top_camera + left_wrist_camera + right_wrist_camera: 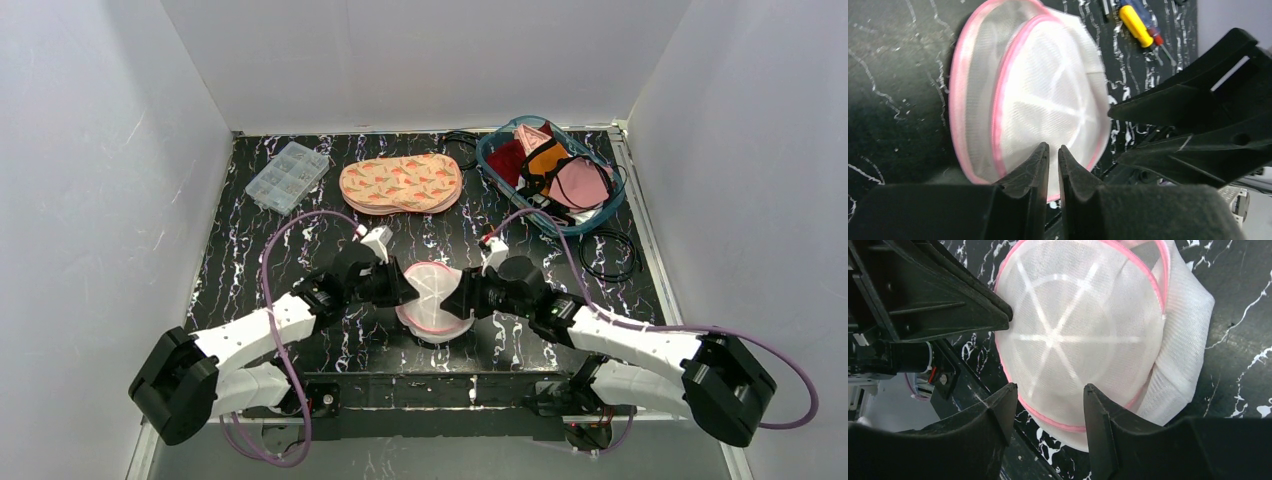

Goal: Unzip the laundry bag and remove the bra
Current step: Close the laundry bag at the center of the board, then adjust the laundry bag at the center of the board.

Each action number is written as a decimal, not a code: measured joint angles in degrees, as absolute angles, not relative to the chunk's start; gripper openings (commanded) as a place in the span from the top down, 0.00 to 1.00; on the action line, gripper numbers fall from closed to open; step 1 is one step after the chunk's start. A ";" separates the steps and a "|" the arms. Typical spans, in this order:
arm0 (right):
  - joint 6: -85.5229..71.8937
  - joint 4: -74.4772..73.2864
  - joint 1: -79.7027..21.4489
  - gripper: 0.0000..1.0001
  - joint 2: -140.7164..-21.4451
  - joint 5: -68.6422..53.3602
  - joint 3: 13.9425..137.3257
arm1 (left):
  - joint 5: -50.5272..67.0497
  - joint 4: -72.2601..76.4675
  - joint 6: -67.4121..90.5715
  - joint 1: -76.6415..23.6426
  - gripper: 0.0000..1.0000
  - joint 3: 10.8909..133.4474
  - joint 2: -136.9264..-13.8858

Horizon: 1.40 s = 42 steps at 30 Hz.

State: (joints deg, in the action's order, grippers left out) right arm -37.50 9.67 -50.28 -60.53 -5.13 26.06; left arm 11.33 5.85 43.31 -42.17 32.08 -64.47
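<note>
Near the middle of the table's point(238, 228) near edge, between the two arms, sits the laundry bag point(435, 298). It is a round dome of fine white mesh with pink piping around its rim. Being near-circular, it shows no clear long axis. Its crown faces up, and stiff white ribs fan out from a hub like wheel spokes. In the right wrist view a slack second layer of mesh bulges past the piping on one side. The left hand point(405, 290) meets the bag's left rim. Its black fingers point(1035, 162) are pressed almost together, leaving only a thin slit at the pink edge, and I cannot tell whether any mesh is caught in that slit. The right hand point(468, 295) meets the right rim with its fingers point(1003, 400) spread, the piped edge showing between their tips. Toward the far left corner lies a clear plastic compartment box point(287, 176). At the far edge's middle lies a flat peach printed fabric piece point(400, 183). By the far right corner a teal basket point(484, 152) holds mixed garments, with a black cable loop point(608, 255) just beside it. The table itself is black with white marble veining.
</note>
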 measured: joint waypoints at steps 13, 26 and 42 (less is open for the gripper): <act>-38.26 15.79 -50.76 0.41 -62.59 -2.52 15.97 | 10.81 13.13 43.75 -42.19 0.87 26.41 -68.99; -35.97 4.19 -50.76 0.39 -47.33 -1.65 21.37 | 11.35 11.57 43.44 -42.41 0.70 24.25 -59.57; -37.98 8.88 -50.81 0.63 -60.88 1.63 21.15 | 13.13 11.62 43.51 -44.21 0.78 28.36 -69.41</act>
